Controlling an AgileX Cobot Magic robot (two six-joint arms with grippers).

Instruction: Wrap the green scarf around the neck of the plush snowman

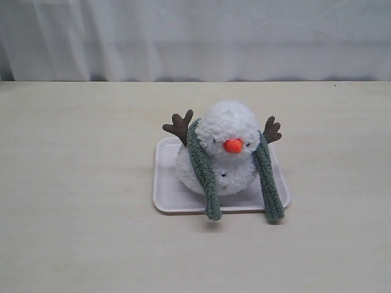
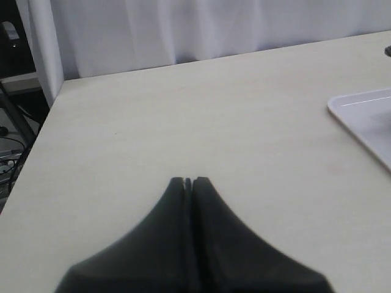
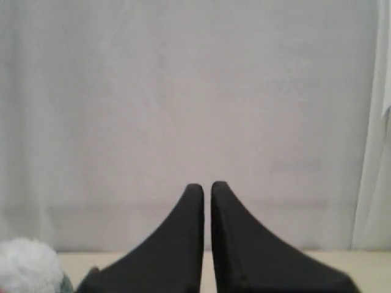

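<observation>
The plush snowman (image 1: pixel 223 143) sits on a white tray (image 1: pixel 166 183) at the table's middle, leaning forward, orange nose toward the camera. The green scarf (image 1: pixel 202 165) is draped behind its neck, and both ends hang down the front past the tray's near edge, the second end (image 1: pixel 269 183) on the right. The neck itself is hidden by fluff and scarf. Neither gripper shows in the exterior view. My left gripper (image 2: pixel 188 180) is shut, empty, above bare table. My right gripper (image 3: pixel 207 186) is shut with nothing in it, facing the curtain; the snowman's white fluff (image 3: pixel 27 265) shows at a corner.
A white curtain (image 1: pixel 195 36) hangs behind the table's far edge. The tray's corner (image 2: pixel 366 116) appears in the left wrist view, and the table's side edge (image 2: pixel 36 134) with dark equipment beyond it.
</observation>
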